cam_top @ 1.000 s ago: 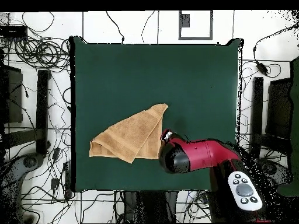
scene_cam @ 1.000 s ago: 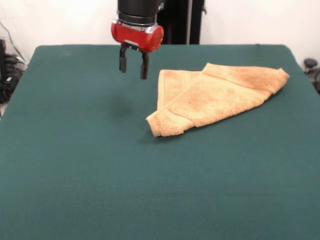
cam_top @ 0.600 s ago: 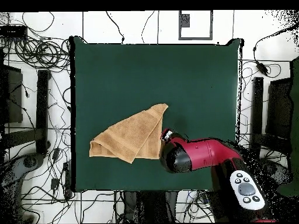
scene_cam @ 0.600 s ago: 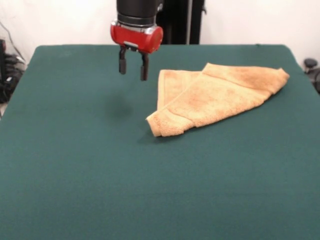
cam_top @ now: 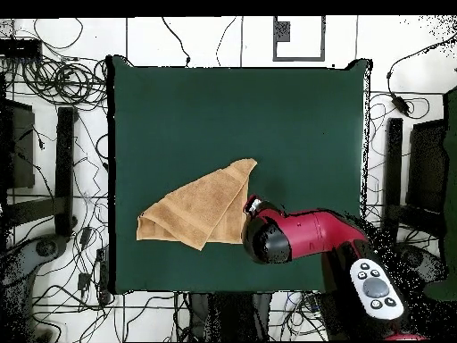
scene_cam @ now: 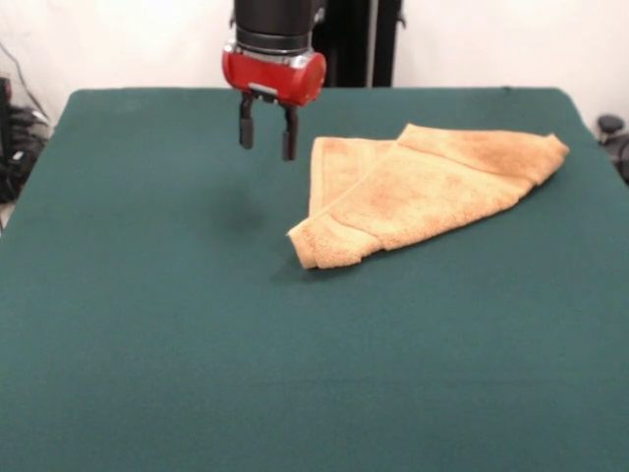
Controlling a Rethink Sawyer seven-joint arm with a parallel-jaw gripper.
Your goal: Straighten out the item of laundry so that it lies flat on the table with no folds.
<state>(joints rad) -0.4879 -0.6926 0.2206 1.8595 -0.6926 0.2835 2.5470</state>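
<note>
The item of laundry (scene_cam: 423, 192) is a tan-orange towel folded over itself into a rough triangle on the green table (scene_cam: 197, 344). One folded corner points toward the front at the picture's middle. In the overhead view the towel (cam_top: 201, 210) lies left of centre near the table's (cam_top: 294, 116) lower edge. My gripper (scene_cam: 267, 144) hangs open and empty above the table, just left of the towel's near-left edge, not touching it. From above, the red arm hides the gripper (cam_top: 253, 207) beside the towel's right edge.
Cables and black stands (cam_top: 62, 170) surround the table on the floor. A white pendant with buttons (cam_top: 375, 290) rides on the arm at the lower right.
The gripper has shifted slightly toward the towel. The towel has not moved.
</note>
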